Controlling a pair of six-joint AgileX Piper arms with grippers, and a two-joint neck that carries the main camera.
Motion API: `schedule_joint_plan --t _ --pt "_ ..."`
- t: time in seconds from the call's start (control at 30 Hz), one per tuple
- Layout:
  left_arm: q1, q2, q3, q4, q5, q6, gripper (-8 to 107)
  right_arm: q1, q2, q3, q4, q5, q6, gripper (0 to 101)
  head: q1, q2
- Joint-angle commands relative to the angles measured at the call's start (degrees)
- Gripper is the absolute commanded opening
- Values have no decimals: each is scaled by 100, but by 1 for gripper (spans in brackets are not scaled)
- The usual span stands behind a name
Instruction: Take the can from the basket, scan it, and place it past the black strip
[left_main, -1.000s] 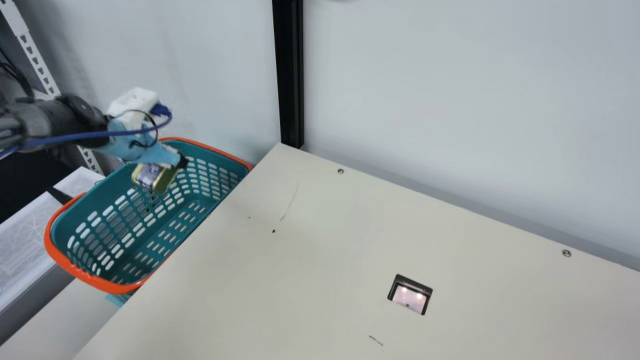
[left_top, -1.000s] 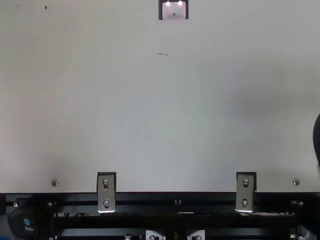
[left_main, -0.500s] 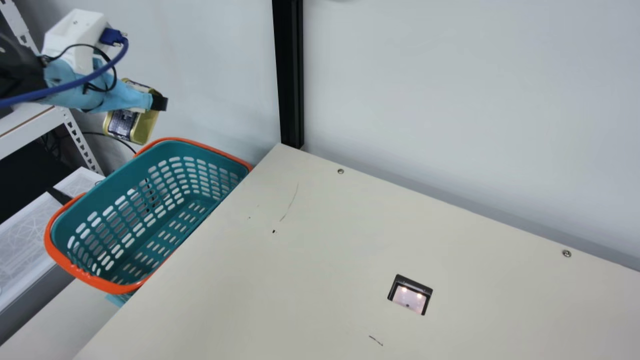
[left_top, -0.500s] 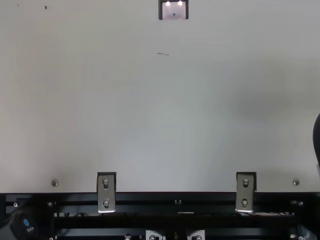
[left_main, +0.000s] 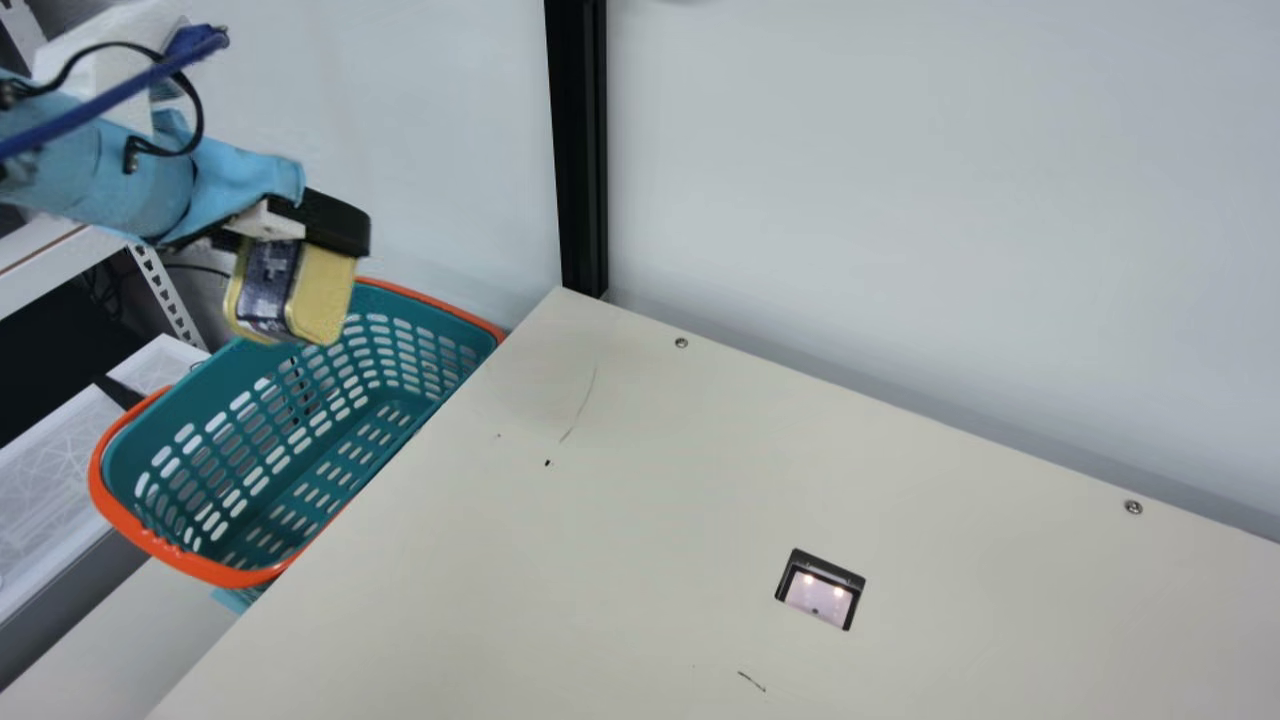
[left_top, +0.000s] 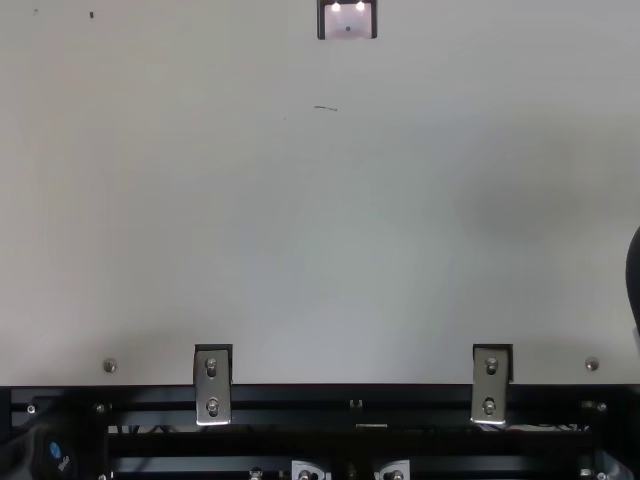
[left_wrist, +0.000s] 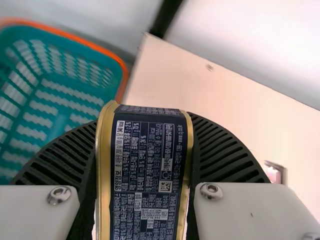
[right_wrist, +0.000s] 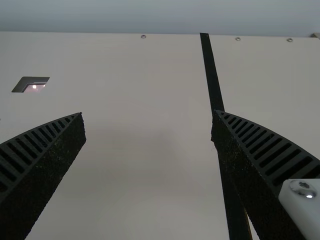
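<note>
Main view: left hand (left_main: 315, 230) at about 10 o'clock, gripping the can (left_main: 315, 295). Can is gold-edged with a dark label, tilted, off the tabletop (left_main: 620, 520); its lower end overlaps the 12 o'clock edge of the basket (left_main: 195, 567) in this view. Basket itself at 9 o'clock, teal with orange rim, beside the tabletop. Scanner window (left_main: 820, 590) at 5 o'clock, lit. Black post (left_main: 577, 150) between 11 and 12, against the wall.

Top view: scanner window at 12, right at the edge. Metal brackets (left_top: 213, 385) at 7 and between 4 and 5, on the tabletop's 6 o'clock edge. Black rounded part at 3, cropped, can't tell what.

Left wrist: left hand (left_wrist: 145, 125) has the can clamped between both ribbed fingers, printed label facing the camera. Basket beyond one finger, scanner window partly hidden beyond the other.

Right wrist: right hand (right_wrist: 148, 120) spread wide over the tabletop. Black strip (right_wrist: 211, 75) runs behind one finger; scanner window well apart, toward the other finger's side.
</note>
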Motion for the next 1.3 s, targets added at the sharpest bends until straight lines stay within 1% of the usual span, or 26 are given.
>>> schedule_joint_plan --t 0.0,0.1,0.3,0.5,0.77,1.27 --pt "-113 -133 9 -57 474 -392 10 0 0 0 0 0 0 101 -245 111" --pt "-305 -275 34 -132 799 -703 10 0 0 0 0 0 0 101 -245 111" --pt "-921 -382 555 -487 799 -1348 10 0 0 0 0 0 0 101 -245 111" --pt "-1251 -448 904 -932 799 -1957 10 0 0 0 0 0 0 101 -245 111" --pt "-1300 -493 1111 -1503 799 -2536 10 0 0 0 0 0 0 101 -245 111" --pt "-880 -451 1168 -2658 799 -3076 10 0 0 0 0 0 0 101 -245 111"
